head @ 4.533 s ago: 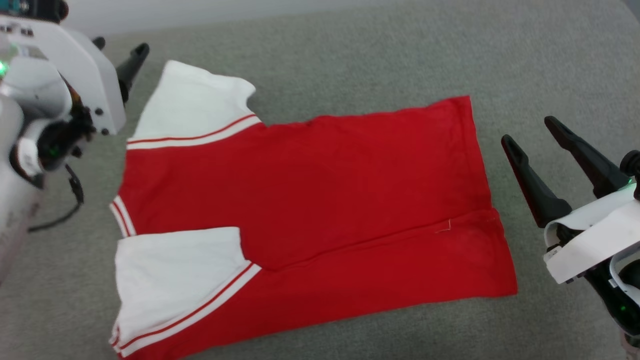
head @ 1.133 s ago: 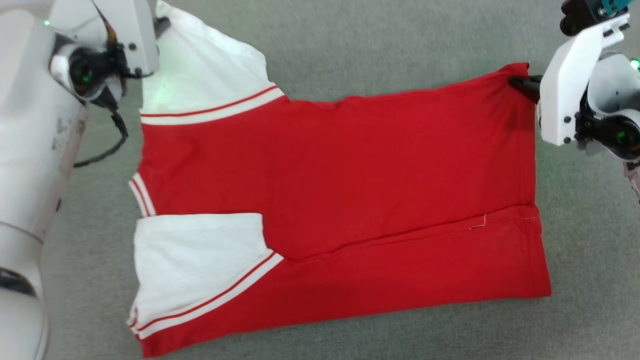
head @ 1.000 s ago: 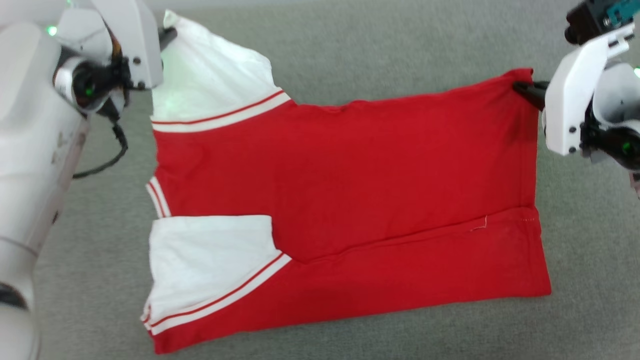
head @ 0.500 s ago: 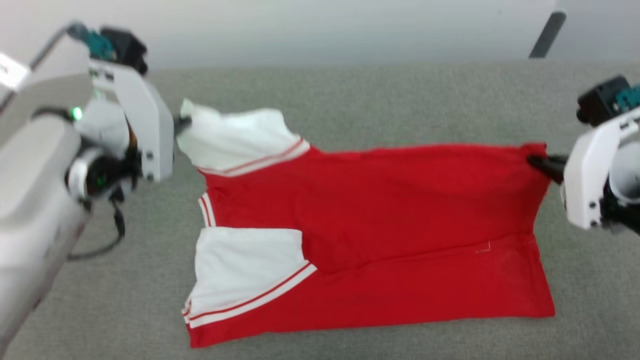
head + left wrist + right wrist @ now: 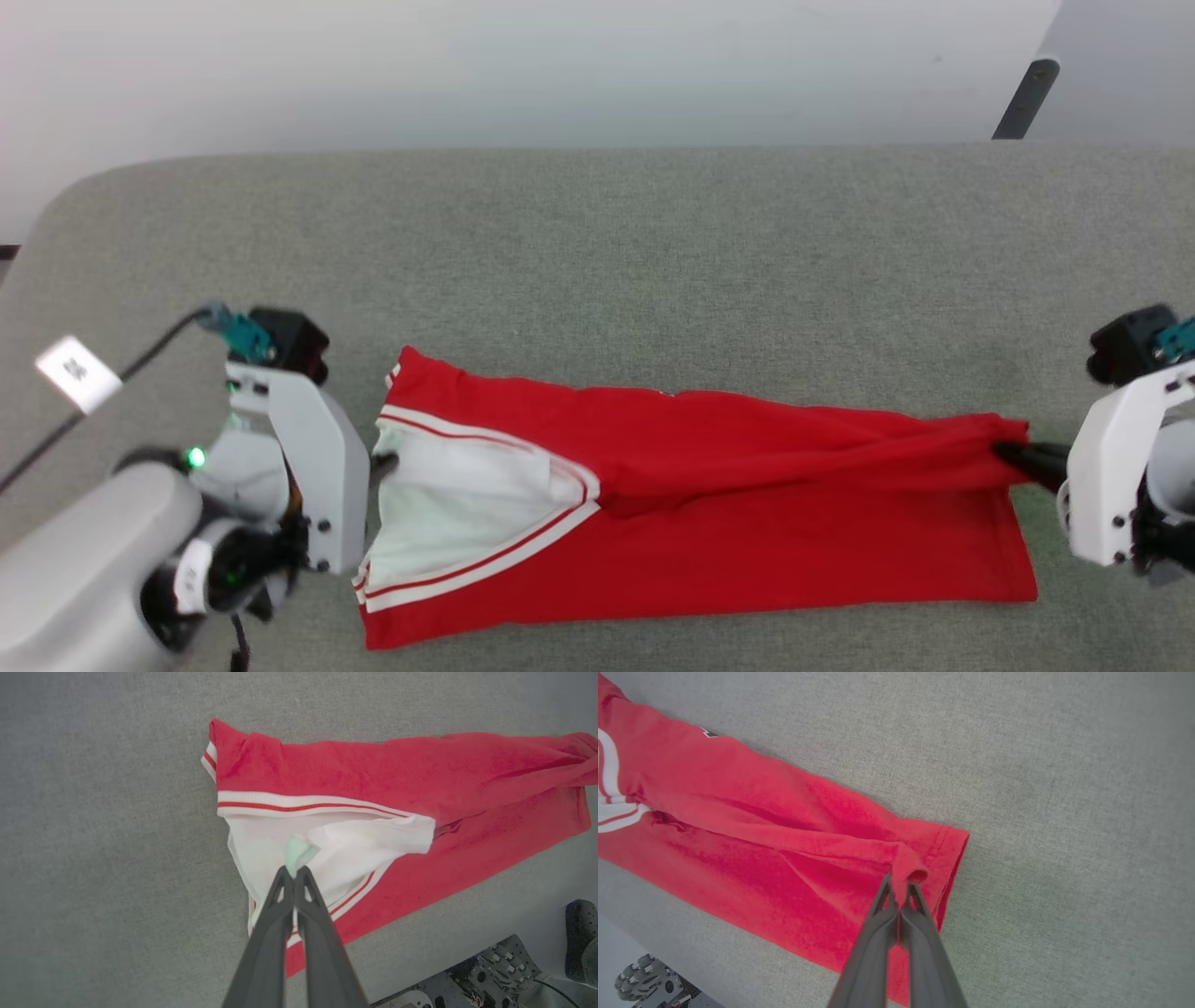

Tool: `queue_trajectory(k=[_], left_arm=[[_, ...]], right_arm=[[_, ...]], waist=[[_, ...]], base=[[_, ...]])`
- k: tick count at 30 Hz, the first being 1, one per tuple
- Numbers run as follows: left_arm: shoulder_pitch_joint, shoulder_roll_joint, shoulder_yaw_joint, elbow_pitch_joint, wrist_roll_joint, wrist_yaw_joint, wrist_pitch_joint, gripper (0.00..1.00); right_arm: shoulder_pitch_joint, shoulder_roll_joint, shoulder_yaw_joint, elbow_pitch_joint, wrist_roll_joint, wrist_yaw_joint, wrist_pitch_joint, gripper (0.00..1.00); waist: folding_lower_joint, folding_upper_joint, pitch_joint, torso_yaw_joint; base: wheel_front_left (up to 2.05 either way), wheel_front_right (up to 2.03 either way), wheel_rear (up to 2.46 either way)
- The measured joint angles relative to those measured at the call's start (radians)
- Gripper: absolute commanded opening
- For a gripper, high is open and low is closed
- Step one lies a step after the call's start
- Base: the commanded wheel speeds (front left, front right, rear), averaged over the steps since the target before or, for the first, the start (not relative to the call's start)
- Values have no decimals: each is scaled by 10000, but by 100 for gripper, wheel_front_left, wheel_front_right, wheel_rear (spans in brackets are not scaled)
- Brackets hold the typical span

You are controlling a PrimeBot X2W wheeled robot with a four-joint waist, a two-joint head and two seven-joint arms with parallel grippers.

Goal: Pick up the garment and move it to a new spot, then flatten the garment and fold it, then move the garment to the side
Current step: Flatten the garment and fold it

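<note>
Our left jaws are pinched tight on a white sleeve of the garment [image 5: 794,551]. Our right jaws are pinched tight on its red bottom corner. It lies on the grey bench [image 5: 653,233].

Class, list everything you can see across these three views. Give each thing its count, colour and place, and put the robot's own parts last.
garment: one, red with white sleeves and striped trim, lying lengthwise on the grey surface, partly folded over itself, between the two tools.
grey surface: one, grey fabric, under the garment.
dark bar: one, black, slanting at the far right beyond the surface.
white tag: one, white, on a cable by the left arm.
left tool: one, dark, shut on a white sleeve tip.
right tool: one, dark, shut on a red hem corner.
</note>
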Motion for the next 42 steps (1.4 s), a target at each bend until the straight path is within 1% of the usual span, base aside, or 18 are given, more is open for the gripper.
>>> queue_trajectory(k=[3,7,16,17,18,19,20,21,22,23,28,30,32,33,35,36,39,42], left_arm=[[349,-21,-69,-134,-150,151,-59,0],[587,-265,-186,121,-284,138,-63,0],[627,-901,-299,1446,-619,-215,65,0],[604,-943,-303,1511,-621,-232,71,0],[580,-989,-263,1569,-675,-255,61,0],[547,-1024,-238,1605,-706,-255,54,9],[490,-1037,-253,1611,-673,-263,56,29],[444,-1030,-265,1595,-639,-288,63,44],[424,-1018,-251,1584,-600,-288,27,62],[420,-1018,-226,1570,-598,-286,-4,76],[422,-903,-159,1319,-602,-201,-31,73],[439,-849,-138,1191,-579,-180,-125,78],[522,-763,-79,1078,-596,-113,-213,76],[586,-727,-40,997,-600,-111,-297,78],[754,-679,15,819,-600,-98,-533,93],[847,-625,36,690,-570,-111,-694,96],[1099,-516,188,364,-364,-180,-1383,98],[1359,-441,453,98,-96,-337,-2424,100]], right_arm=[[423,355,-395,-171,-272,0,253,0],[759,719,-800,-299,-523,0,616,0],[877,1285,-1258,-430,-1097,0,1143,0],[876,1315,-1296,-430,-1143,0,1191,16],[875,1338,-1344,-443,-1164,0,1260,36],[875,1360,-1377,-477,-1187,0,1292,50],[875,1375,-1402,-543,-1216,0,1329,100],[873,1373,-1440,-594,-1250,0,1361,100],[873,1373,-1490,-633,-1312,0,1369,100],[873,1365,-1532,-679,-1321,0,1413,100],[901,1338,-1781,-1045,-1465,0,1532,100],[989,1348,-1900,-1248,-1476,0,1553,100],[1118,1383,-2040,-1434,-1547,0,1486,100],[1163,1402,-2113,-1532,-1595,0,1459,100],[1325,1482,-2286,-1745,-1678,0,1285,100],[1414,1551,-2378,-1843,-1776,0,1147,100],[1719,1708,-2690,-2040,-2052,0,882,100],[2095,1868,-3032,-2188,-2184,0,725,100]], waist=[[0,0,88,-36],[0,0,227,-79],[0,0,410,-149],[0,0,399,-149],[0,0,382,-146],[-1,0,362,-144],[0,0,336,-139],[0,0,307,-132],[0,0,273,-124],[0,0,233,-115],[0,0,3,-73],[0,0,-101,-58],[0,0,-214,-54],[0,0,-272,-55],[0,0,-398,-62],[0,0,-463,-68],[0,0,-647,-86],[0,0,-793,-96]], base=[[0,0,0],[0,0,0],[0,0,0],[0,0,0],[0,0,0],[0,0,0],[0,0,0],[0,0,0],[0,0,0],[0,0,0],[0,0,0],[0,0,0],[0,0,0],[0,0,0],[0,0,0],[0,0,0],[0,0,0],[0,0,0]])
